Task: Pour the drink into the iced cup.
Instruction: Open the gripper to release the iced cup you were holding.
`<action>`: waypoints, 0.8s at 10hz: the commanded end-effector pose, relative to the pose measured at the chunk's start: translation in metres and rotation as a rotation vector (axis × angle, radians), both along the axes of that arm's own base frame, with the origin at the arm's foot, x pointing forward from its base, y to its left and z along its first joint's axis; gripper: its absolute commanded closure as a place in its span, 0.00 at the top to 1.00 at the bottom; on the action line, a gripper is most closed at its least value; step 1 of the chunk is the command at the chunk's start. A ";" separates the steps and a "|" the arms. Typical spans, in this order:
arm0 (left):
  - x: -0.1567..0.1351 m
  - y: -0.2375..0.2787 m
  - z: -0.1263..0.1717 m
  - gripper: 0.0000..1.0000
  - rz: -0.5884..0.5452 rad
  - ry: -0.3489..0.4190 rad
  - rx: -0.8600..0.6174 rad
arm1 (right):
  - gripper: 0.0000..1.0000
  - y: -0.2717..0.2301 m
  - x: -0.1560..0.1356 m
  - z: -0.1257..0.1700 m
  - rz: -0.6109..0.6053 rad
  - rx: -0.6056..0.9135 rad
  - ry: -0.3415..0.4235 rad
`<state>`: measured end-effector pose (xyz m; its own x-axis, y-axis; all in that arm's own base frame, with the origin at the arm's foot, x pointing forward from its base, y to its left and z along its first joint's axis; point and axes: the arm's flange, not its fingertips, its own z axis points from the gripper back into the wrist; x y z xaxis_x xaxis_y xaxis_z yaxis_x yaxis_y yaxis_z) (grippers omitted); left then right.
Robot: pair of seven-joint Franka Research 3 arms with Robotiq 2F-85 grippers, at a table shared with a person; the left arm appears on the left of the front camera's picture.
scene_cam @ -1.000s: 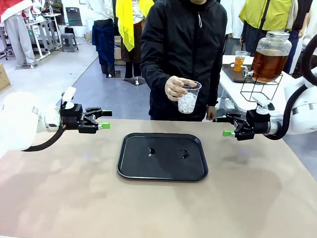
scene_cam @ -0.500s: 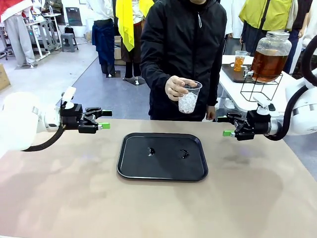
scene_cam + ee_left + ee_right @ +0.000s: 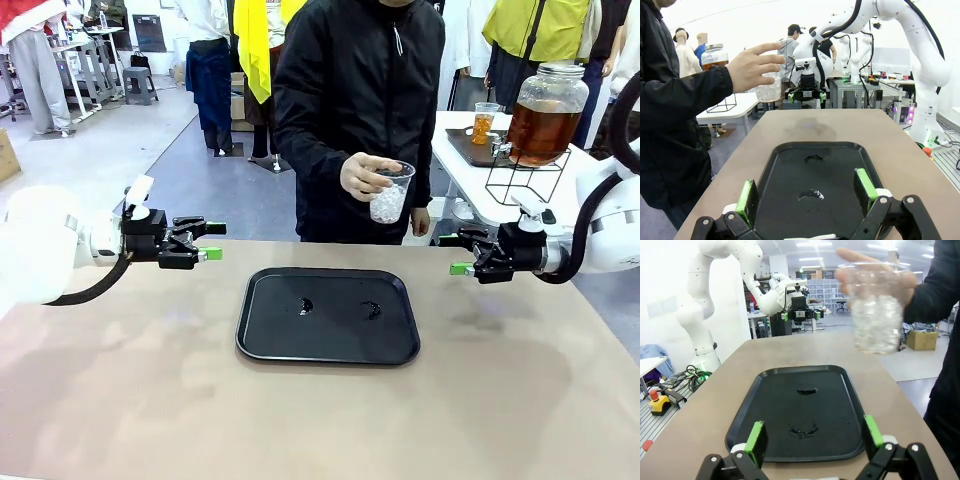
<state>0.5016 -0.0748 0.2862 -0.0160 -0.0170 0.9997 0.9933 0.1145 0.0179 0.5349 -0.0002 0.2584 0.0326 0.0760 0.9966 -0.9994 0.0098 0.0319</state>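
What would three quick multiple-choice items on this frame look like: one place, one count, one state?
1. Where is the iced cup?
A. on the tray
B. in the person's hand, above the table's far edge
C. in the right gripper

2. How many wet patches lie on the black tray?
A. two
B. none
C. five

3. How do the left gripper and right gripper stand?
A. both shut
B. one holds the cup
C. both open, holding nothing

Key: B, the hand grips it; A, two small puddles show; C, the green pads stand apart.
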 end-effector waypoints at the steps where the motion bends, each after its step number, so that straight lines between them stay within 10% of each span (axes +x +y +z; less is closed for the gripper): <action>1: -0.001 0.000 0.001 1.00 0.002 -0.002 0.003 | 1.00 0.001 0.000 0.002 0.011 0.000 -0.003; 8: -0.001 0.000 0.001 1.00 0.002 -0.002 0.003 | 1.00 0.001 0.000 0.002 0.011 0.000 -0.003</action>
